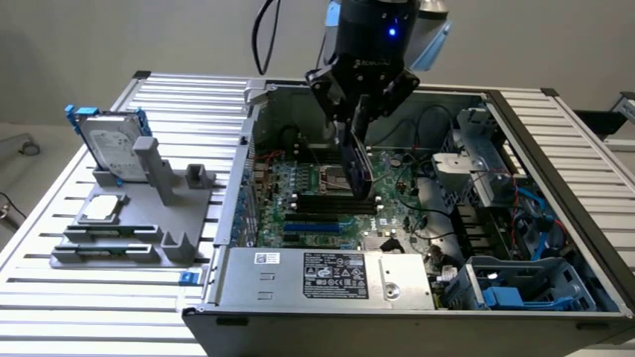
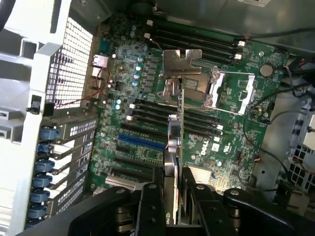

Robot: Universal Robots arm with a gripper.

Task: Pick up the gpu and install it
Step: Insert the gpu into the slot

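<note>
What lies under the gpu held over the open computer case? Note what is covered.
The hand holds the gpu edge-down over the motherboard. Beneath it run black slots, with a blue slot beside them. The board strip directly under the card is covered.

Quick tally, live: 1 gpu (image 1: 355,165), 1 claw (image 1: 355,128), 1 open PC case (image 1: 558,152), 1 mobo (image 1: 402,210), 1 PSU (image 1: 328,275), 1 hard drive (image 1: 111,141), 1 grey stand (image 1: 149,227), 1 desk (image 1: 100,316).
</note>
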